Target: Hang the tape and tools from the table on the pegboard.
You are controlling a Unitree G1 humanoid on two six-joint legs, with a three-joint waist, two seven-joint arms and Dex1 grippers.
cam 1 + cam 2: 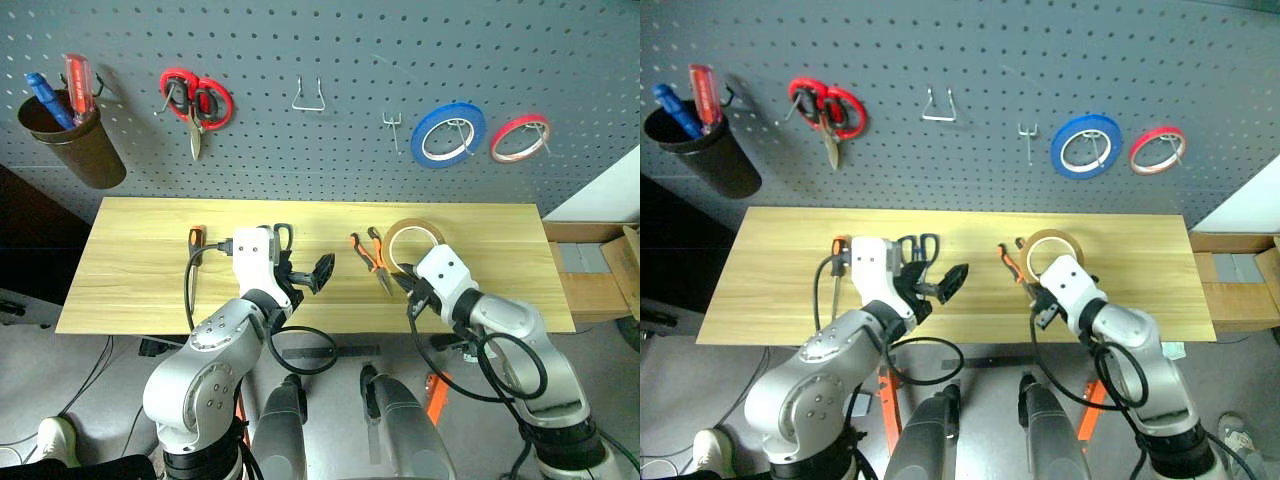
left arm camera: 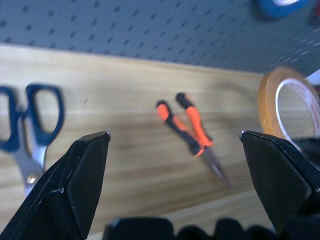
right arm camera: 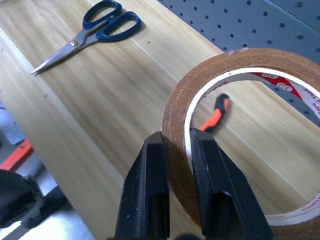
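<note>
Right gripper [image 3: 177, 142] pinches the tape [image 3: 175, 115] wall, left gripper [image 1: 305, 277] wide open, empty, pliers [image 1: 372, 258] seemingly flat on table [image 1: 130, 260].

- Dark grey perforated wall panel [image 1: 330, 60] spans the back, evenly lit.
- Grey concrete floor [image 1: 90, 400] lies below the long table's near edge, with black cables across it.
- Light brown cardboard box [image 1: 595, 280] stands past the table's right end.
- White wall [image 1: 610, 190] at far right.

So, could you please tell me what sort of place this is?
Probably a workshop tool station: a pegboard with metal hooks holding red-handled scissors and blue tape, above a wooden table with pliers.
</note>
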